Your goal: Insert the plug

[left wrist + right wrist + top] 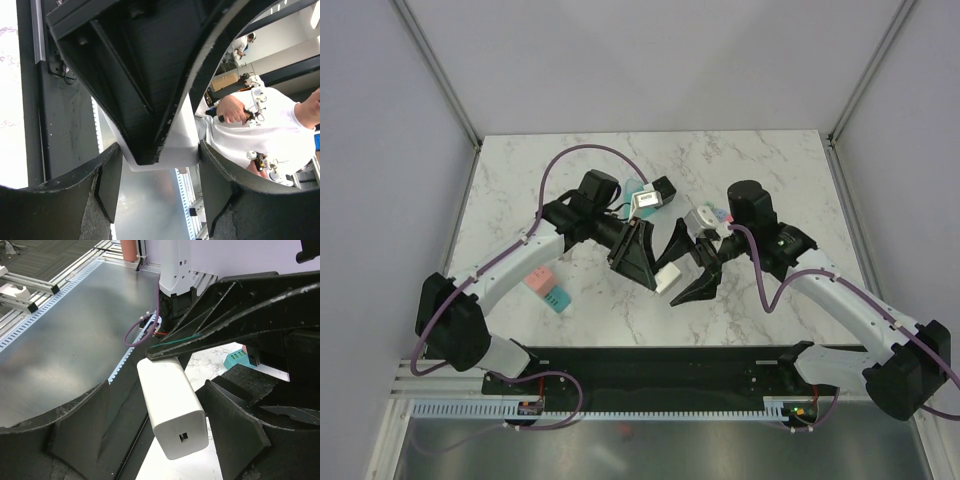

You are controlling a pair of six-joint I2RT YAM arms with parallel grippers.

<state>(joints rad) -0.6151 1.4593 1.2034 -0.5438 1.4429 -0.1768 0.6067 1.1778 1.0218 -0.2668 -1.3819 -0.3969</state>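
Observation:
A white charger block (668,278) with a small port (181,436) on its end hangs above the marble table (790,170). My left gripper (658,270) is shut on its far end. In the left wrist view the block (175,150) sits between my two fingers (107,175), partly behind a black finger of the other gripper. My right gripper (688,265) is open, one finger on each side of the block (172,400) without touching it. No cable plug can be made out.
A pink adapter (538,279) and a teal adapter (557,298) lie at the left, the teal one also in the right wrist view (239,359). A black item (663,188) and a teal item (699,217) lie behind the grippers.

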